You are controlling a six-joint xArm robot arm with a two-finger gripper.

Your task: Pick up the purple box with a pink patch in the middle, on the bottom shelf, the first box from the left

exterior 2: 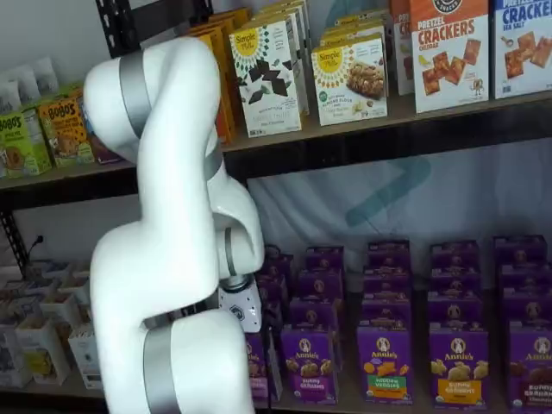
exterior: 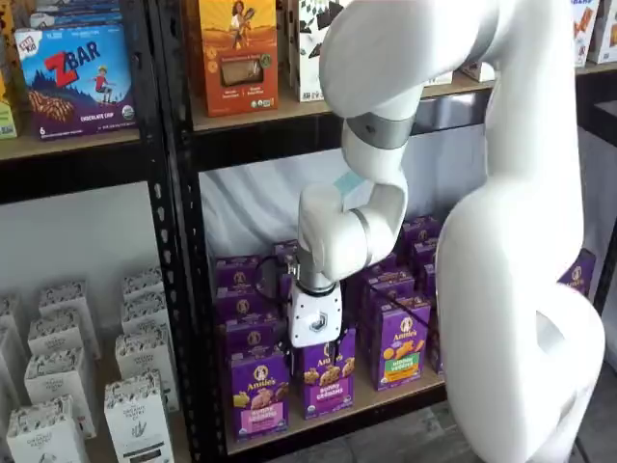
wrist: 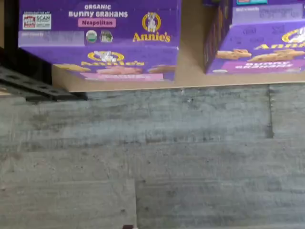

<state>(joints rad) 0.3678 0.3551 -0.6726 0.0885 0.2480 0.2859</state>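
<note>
Presumably light, stiff purple cardboard carton with pink patch (exterior: 258, 394), best taken by its narrow sides; gripper (exterior: 333, 359) spread wide, nothing held.

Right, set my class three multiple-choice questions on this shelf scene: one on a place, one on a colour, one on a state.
1. Where is the purple box with the pink patch?
A. on the top shelf
B. on the bottom shelf
C. on the floor

2. What colour is the robot arm?
A. white
B. black
C. red

3. How is that purple box placed?
A. lying flat
B. lifted in the air
C. standing upright

Answers:
1. B, it sits on the lowest tan board.
2. A, its shell is white.
3. C, it stands on the board with its front facing out.
</note>
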